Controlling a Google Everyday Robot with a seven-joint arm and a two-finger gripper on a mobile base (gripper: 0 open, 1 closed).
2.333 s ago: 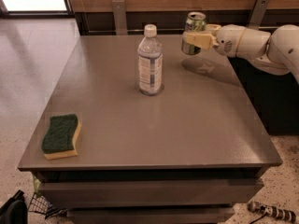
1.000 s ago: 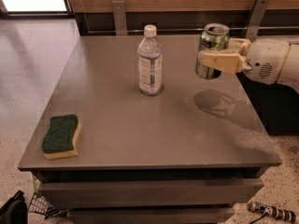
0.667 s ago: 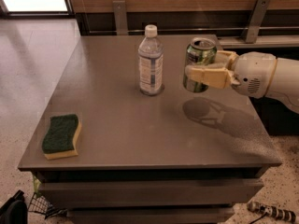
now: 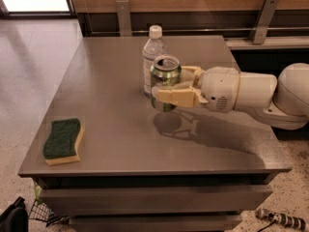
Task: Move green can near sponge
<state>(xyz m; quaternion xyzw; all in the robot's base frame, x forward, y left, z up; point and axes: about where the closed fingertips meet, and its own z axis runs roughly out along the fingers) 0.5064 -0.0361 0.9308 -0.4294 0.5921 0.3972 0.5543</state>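
My gripper (image 4: 166, 85) is shut on the green can (image 4: 165, 76) and holds it upright above the middle of the grey table (image 4: 120, 144), just in front of the water bottle. The can is green with a silver top. The sponge (image 4: 63, 140), dark green over yellow foam, lies flat near the table's front left corner, well to the left of the can. My white arm (image 4: 251, 95) reaches in from the right.
A clear plastic water bottle (image 4: 153, 47) with a white cap stands upright just behind the can. A wooden wall with metal brackets (image 4: 263, 18) runs behind the table. Floor lies to the left; a cable end (image 4: 280, 219) lies at the bottom right.
My gripper has carried the can from the table's far right corner leftward and toward the front, to just in front of the bottle, closer to the sponge. Bottle and sponge have not moved.
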